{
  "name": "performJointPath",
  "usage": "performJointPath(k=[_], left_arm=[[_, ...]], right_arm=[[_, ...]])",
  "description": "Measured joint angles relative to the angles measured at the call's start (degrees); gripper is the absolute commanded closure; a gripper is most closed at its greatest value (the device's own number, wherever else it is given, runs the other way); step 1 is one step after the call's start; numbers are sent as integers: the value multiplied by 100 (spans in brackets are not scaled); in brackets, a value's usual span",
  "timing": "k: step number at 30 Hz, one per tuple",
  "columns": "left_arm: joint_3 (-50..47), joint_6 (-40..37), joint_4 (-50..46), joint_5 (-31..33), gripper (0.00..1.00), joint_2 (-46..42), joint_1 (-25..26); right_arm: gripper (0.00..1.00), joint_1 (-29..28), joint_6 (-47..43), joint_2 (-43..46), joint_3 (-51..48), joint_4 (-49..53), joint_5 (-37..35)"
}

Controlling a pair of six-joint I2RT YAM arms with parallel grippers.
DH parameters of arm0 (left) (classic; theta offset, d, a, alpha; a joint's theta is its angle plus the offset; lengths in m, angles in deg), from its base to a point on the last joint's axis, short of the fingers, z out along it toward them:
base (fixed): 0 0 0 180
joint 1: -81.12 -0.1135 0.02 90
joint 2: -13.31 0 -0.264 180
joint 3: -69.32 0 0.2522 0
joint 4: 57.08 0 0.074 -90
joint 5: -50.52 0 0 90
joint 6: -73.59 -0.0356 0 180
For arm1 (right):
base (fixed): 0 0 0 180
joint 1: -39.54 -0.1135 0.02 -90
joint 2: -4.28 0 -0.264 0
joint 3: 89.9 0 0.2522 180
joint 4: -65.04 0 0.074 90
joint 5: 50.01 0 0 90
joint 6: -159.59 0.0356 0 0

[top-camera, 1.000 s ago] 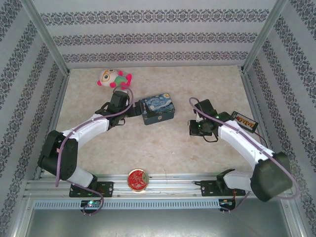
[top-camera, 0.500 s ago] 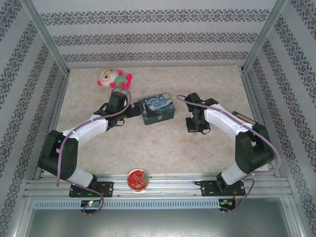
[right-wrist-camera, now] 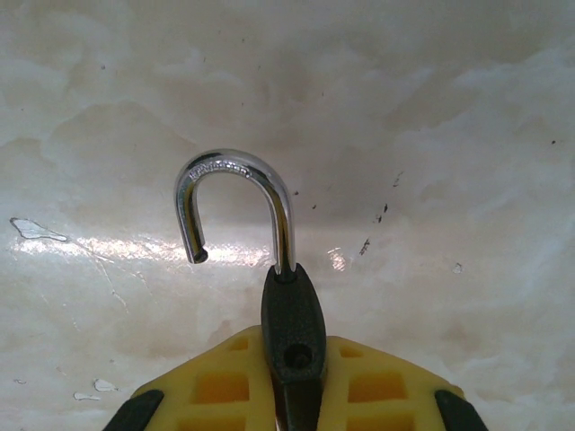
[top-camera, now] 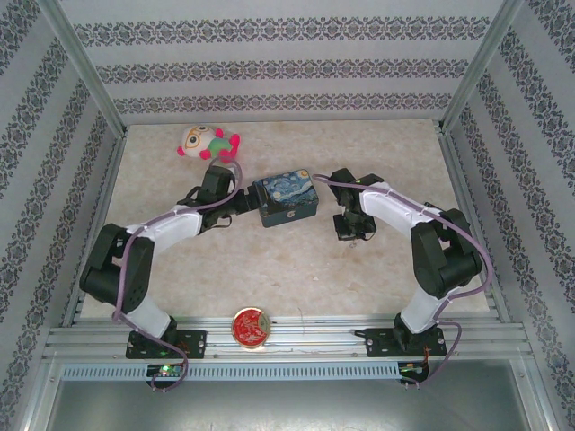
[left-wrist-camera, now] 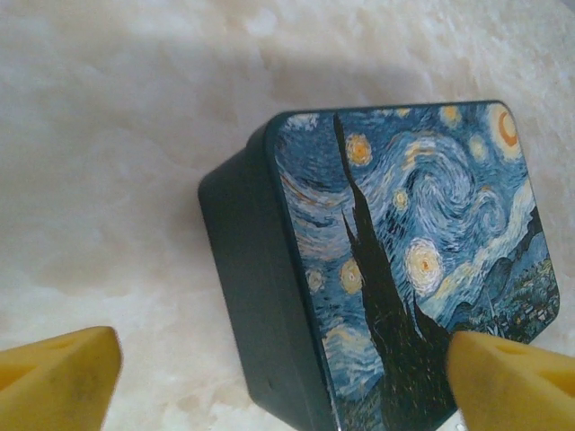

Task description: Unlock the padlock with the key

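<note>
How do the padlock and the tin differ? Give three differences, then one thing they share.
1. The padlock is plain dark with a silvery shackle; the tin has a painted blue starry lid.
2. The padlock is clamped in the right gripper; the tin rests on the table.
3. The padlock's shackle is open, one end free; the tin's lid is closed.
Shared: both have dark bodies.

The tin box (top-camera: 287, 199) sits mid-table (top-camera: 296, 269), toward the far side, with the plush toy (top-camera: 208, 142) behind it to the left. The left end effector (top-camera: 244, 203) is just left of the box. The right end effector (top-camera: 346, 227), with the padlock (right-wrist-camera: 293, 332) between its fingers, is to the right. What is probably a round dish (top-camera: 251, 326) lies on the near rail.
</note>
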State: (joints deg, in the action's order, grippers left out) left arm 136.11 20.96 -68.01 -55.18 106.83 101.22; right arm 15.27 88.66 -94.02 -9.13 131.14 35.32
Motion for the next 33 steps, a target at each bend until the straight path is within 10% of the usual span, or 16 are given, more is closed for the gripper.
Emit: performJointPath(k=[17,33], left_arm=[[1062,229,584,-988,31,1311,-33],[861,654,1010,-1237,22,1373,-35]], right_arm=[[99,-37,4,-13,0,68,-131],[96,-101,181,-614,199,127,-426]])
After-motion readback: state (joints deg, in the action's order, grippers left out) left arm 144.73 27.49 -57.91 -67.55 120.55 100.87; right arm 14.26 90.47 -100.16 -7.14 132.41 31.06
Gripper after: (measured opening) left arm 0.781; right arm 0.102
